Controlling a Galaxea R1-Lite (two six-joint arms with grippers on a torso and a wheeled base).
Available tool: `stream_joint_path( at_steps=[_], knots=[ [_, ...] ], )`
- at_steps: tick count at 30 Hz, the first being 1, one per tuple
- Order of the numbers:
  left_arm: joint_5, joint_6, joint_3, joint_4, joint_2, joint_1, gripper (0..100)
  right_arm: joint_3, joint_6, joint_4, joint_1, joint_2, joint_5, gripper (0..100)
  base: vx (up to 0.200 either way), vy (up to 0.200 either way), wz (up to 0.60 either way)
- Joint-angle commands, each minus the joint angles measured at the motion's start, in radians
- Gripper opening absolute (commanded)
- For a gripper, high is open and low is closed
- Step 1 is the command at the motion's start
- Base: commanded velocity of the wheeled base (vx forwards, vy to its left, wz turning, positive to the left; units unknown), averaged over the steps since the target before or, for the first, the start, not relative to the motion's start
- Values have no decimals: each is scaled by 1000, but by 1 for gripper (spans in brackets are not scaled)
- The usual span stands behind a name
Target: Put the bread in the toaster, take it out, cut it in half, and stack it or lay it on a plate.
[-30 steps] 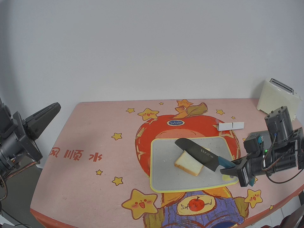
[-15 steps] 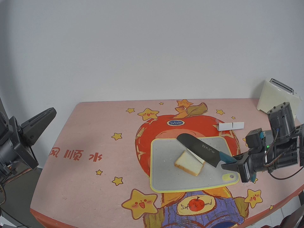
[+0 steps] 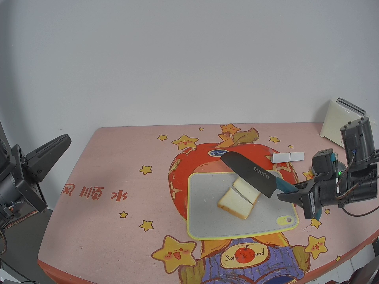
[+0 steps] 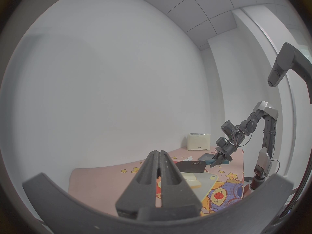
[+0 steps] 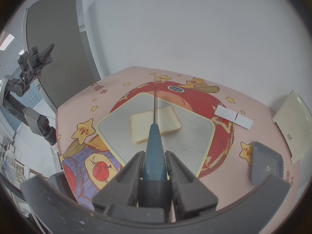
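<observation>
The right arm comes in from the right edge of the tabletop [image 3: 118,170], forearm low and roughly level, wrist turned so the right tool [image 3: 291,196] points left toward the cutting board [image 3: 205,217]. Its 2 fingers are closed tight on the teal handle [image 5: 153,143] of a knife [image 3: 250,172], 1 finger on each side. The dark blade runs from the handle toward the far left, edge down, held in the air over the far right part of the board. Its tip sits above the board's far rim.

The bread [image 3: 235,204] lies on the board in 2 pieces side by side, the far piece [image 3: 246,190] just right of and behind the near one, with a thin cut line between them. In the right wrist view the blade lines up with that cut.

The left arm is off the left side of the tabletop, well apart from the board, with the left tool [image 4: 159,166] angled up and toward the far right. Its fingers are pressed together with nothing between them.

The toaster [image 3: 341,125] stands at the far right corner. A grey square plate [image 5: 266,163] sits on the tabletop right of the board, and a white paper strip [image 3: 288,157] lies beyond the board's far right corner.
</observation>
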Motion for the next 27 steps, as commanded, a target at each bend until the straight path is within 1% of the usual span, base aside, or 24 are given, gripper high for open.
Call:
stream_joint_path(
  at_steps=[1,3,6,8,10,12,14,18,19,20,21,22,24,25,26,27],
  knots=[
    [0,0,1,0,6,0,0,-2,0,-1,2,-6,0,0,0,0,0],
    [0,0,0,0,6,0,0,-4,2,-2,0,-6,0,0,0,0,0],
    [0,0,0,0,6,0,0,-15,17,-1,-1,-6,-4,0,0,0,0],
    [-2,0,1,0,9,0,0,-18,53,-1,2,-4,-46,0,0,0,0],
    [-2,0,1,0,9,0,0,-16,65,-1,0,-6,-69,0,0,0,0],
    [-2,0,1,0,9,0,0,-13,77,-1,0,-7,-80,0,0,0,0],
    [0,0,0,0,9,-2,0,-10,103,-1,0,-9,-101,0,0,0,0],
    [0,0,-2,0,9,0,0,-9,172,-1,6,-24,-152,0,0,0,0],
    [0,0,-2,0,9,0,0,-9,172,-1,6,-24,-152,0,0,0,0],
    [0,0,-2,0,9,0,0,-9,197,-1,8,-27,-172,0,0,0,0],
    [0,0,-2,0,9,0,0,-9,197,-1,8,-27,-172,0,0,0,0],
    [0,1,-6,0,9,0,0,-9,231,-1,9,-32,-198,0,0,0,0],
    [0,3,-8,0,9,0,0,-4,252,-1,11,-29,-218,0,0,0,0],
    [0,3,-8,0,9,0,0,-4,255,-1,11,-29,-222,0,0,0,0],
    [0,3,-11,0,9,0,0,5,281,-1,12,-30,-239,0,0,0,0],
    [0,3,-15,0,9,0,0,19,303,-1,14,-34,-244,0,0,0,0]
  ],
)
